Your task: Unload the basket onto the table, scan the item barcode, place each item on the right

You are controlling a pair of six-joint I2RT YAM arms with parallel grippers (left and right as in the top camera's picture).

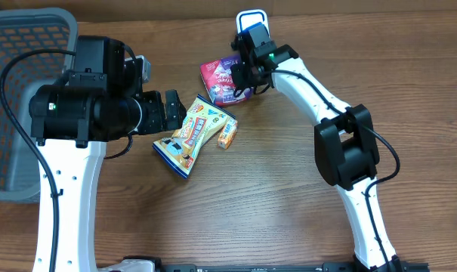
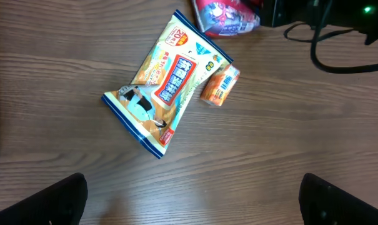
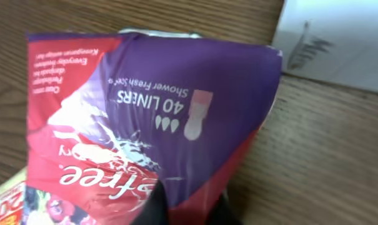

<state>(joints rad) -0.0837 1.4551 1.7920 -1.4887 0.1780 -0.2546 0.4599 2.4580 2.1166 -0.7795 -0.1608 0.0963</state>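
A red and purple liner pack (image 1: 220,81) lies at the back of the table, and my right gripper (image 1: 245,74) is shut on its right edge. In the right wrist view the pack (image 3: 164,106) fills the frame, printed "40 LINERS", with my dark fingers (image 3: 159,206) pinching its lower edge around the gripper's midpoint (image 3: 192,209). My left gripper (image 1: 171,113) hangs open beside a yellow and blue snack bag (image 1: 192,134). Its fingertips (image 2: 64,200) stand far apart over bare wood, the gripper (image 2: 192,203) holding nothing.
The snack bag (image 2: 167,81) has a small orange packet (image 2: 218,84) at its right side, also visible from overhead (image 1: 227,134). A grey mesh basket (image 1: 16,91) stands at the far left. A white object with a blue rim (image 1: 251,19) sits behind the right gripper.
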